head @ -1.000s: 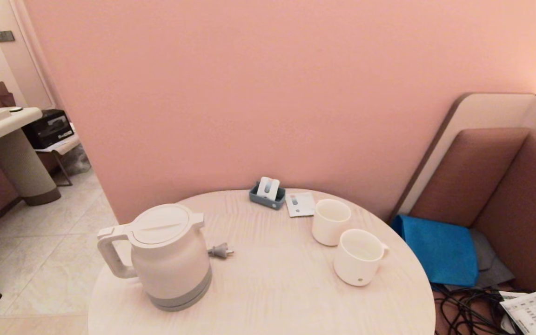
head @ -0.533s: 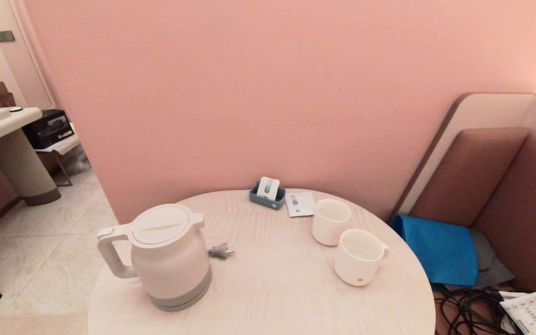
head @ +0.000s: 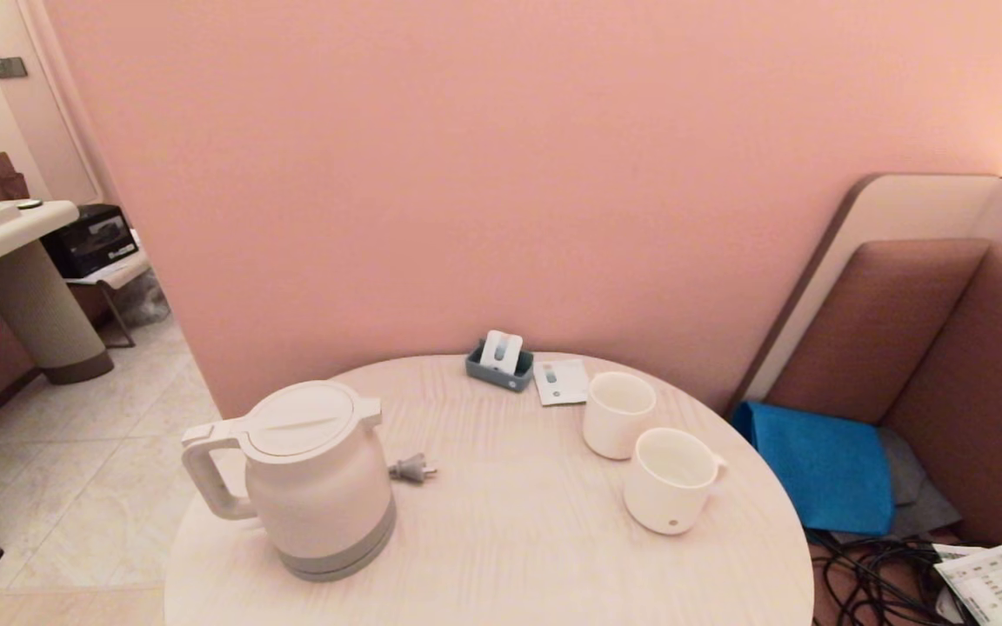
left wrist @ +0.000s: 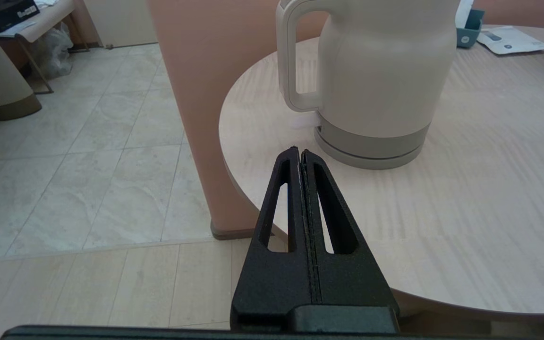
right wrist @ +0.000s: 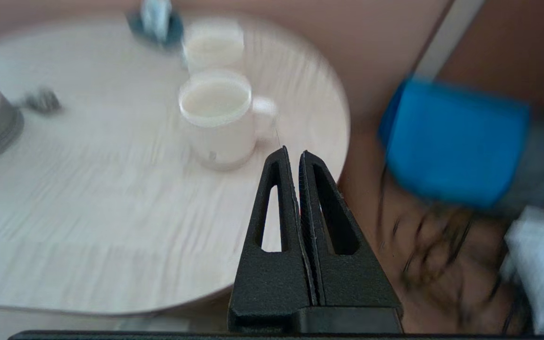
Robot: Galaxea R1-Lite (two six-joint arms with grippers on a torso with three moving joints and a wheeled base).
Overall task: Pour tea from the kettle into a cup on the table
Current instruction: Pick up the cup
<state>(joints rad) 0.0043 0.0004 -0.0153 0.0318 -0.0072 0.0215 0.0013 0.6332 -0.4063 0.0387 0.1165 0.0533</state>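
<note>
The left gripper [left wrist: 300, 153] hung low off the near left edge of the round, pale wood-grain bench [head: 510, 539], its black fingers clenched together on nothing and pointing toward the squat cream-white electric kettle [left wrist: 376, 80]. The right gripper [right wrist: 292, 155] was over the bench's near right edge, fingers likewise pressed shut and empty, aimed at the white smooth mug with a small side handle [right wrist: 217, 120]. Neither arm showed in the head view.

On the bench, the kettle [head: 314, 478] stood upright at the left, loop handle turned outward to the left, lid on. A small grey plug [head: 412, 469] lay just beside its right flank. The handled mug [head: 671, 480] stood upright near the right edge (a grey dot near its base), with a smooth plain white cup [head: 616, 416] just behind it. At the far edge sat a small blue-grey holder [head: 499, 363] and a white card [head: 560, 382].

A pink wall [head: 510, 174] rose behind the bench. A brown padded seat [head: 945, 348] with a bright blue cloth [head: 823, 465] flanked the right; black cables [head: 866, 582] lay below. Pale tiled floor [head: 75, 452] spread to the left. The bench's middle and near part lay bare between kettle and mug.
</note>
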